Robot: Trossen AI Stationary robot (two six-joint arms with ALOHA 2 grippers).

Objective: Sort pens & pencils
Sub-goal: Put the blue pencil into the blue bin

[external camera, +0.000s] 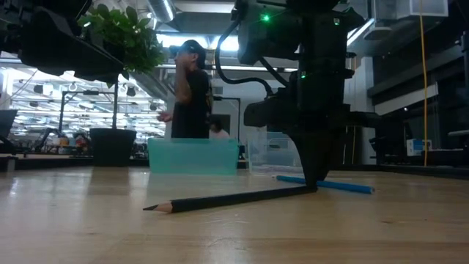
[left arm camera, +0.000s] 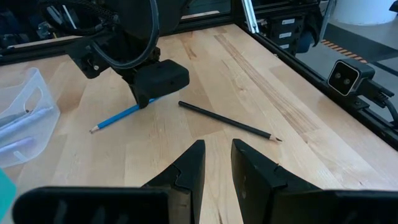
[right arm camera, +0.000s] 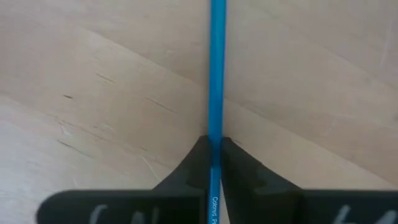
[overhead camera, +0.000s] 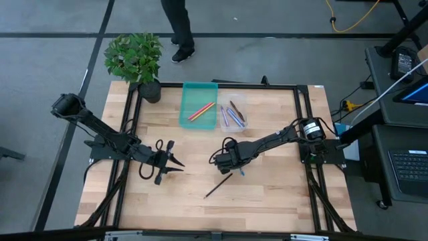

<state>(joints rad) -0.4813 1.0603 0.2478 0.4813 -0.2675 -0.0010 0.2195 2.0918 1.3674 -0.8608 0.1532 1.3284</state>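
Looking down my right wrist camera, I see the right gripper [right arm camera: 214, 163] with its dark fingers pinched onto a slim, smooth blue pencil [right arm camera: 217, 74] lying on the pale grained wooden table [overhead camera: 281, 194] near its middle. Just beside it lies a thin black pencil [overhead camera: 219, 186], sharpened to a point and untouched. My left gripper [left arm camera: 217, 163] hovers over the table's left half, its wedge-shaped fingers slightly apart and empty. At the far edge, a teal plastic tray [overhead camera: 198, 90] holds orange and red sticks, a clear tray [overhead camera: 234, 106] bluish ones.
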